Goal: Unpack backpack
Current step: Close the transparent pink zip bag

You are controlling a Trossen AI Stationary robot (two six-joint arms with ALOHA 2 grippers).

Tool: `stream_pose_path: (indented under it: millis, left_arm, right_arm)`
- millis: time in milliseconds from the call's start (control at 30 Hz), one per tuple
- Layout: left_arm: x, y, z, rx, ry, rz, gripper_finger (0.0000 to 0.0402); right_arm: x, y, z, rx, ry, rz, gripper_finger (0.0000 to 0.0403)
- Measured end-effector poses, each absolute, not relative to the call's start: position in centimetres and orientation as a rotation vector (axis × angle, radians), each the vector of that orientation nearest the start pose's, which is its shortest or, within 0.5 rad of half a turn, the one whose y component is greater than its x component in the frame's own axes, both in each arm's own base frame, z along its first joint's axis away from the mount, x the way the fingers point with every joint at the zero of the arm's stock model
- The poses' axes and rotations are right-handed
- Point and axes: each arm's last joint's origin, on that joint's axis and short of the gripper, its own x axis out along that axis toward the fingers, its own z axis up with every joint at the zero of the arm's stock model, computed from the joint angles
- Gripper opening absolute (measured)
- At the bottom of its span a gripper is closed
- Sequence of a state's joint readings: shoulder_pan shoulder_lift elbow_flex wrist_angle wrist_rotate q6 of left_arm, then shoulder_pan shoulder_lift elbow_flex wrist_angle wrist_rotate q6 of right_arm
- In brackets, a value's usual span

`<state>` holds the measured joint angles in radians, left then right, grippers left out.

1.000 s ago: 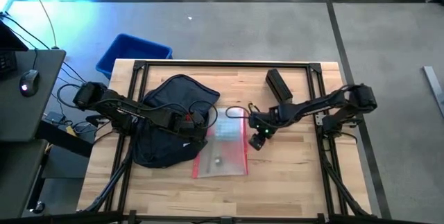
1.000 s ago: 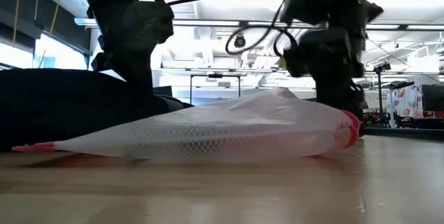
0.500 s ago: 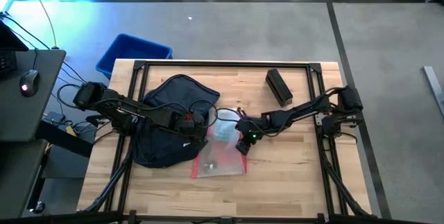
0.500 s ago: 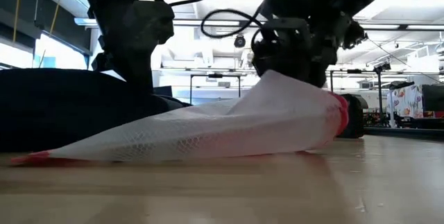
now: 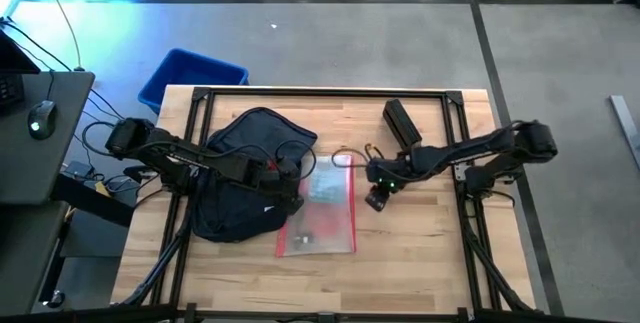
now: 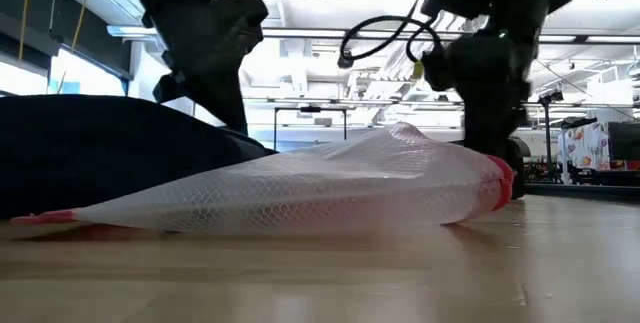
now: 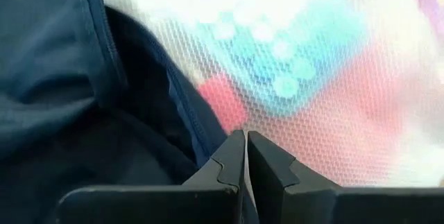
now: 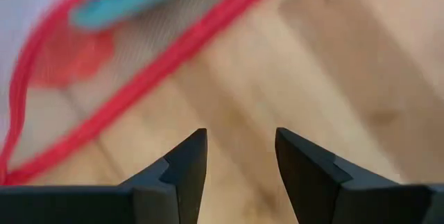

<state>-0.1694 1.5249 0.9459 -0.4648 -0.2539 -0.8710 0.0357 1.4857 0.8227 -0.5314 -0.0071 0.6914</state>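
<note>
Backpack: the backpack [image 5: 245, 173] lies flat on the tabletop [image 5: 420, 233], under and behind my left gripper [image 5: 290, 185], its navy fabric filling one side of my left wrist view.
Mesh pouch: a clear mesh pouch [image 5: 322, 215] with red edging lies just beside the backpack's opening, directly ahead of my left gripper and just to the side of my right gripper [image 5: 378, 200].
Other things: a small black box [image 5: 402, 123] sits beyond my right gripper, near the far edge; a blue bin [image 5: 190, 76] stands off the tabletop past the backpack.
In the way: the pouch's red edge lies close in front of my right gripper, not touching it.
Change: half a second ago my right gripper was over the pouch; now it has drawn back over bare wood.
Left gripper: shut tight with nothing between the fingers, at the backpack's mouth.
Right gripper: parted about halfway, holding nothing, pointed down at the wood.
Arms: both reach in low from the outer edges.
</note>
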Motion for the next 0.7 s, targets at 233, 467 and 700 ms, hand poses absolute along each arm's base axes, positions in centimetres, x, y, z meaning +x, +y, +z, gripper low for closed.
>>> stream_pose_path:
  millis: [233, 467, 700]
  left_arm:
    - [29.2, -4.1, 20.1, -0.576, 0.904, 0.493, 0.0]
    - [29.2, -4.1, 20.1, -0.576, 0.907, 0.492, 0.0]
    - [29.2, -4.1, 20.1, -0.578, 0.909, 0.492, 0.0]
  right_arm:
    - [27.4, -3.6, 15.1, 0.813, 0.881, -0.541, 0.0153]
    - [29.1, -5.7, 13.8, 0.817, 0.88, -0.601, 0.0153]
    - [30.5, -6.2, 13.5, 0.729, 0.949, -0.697, 0.0153]
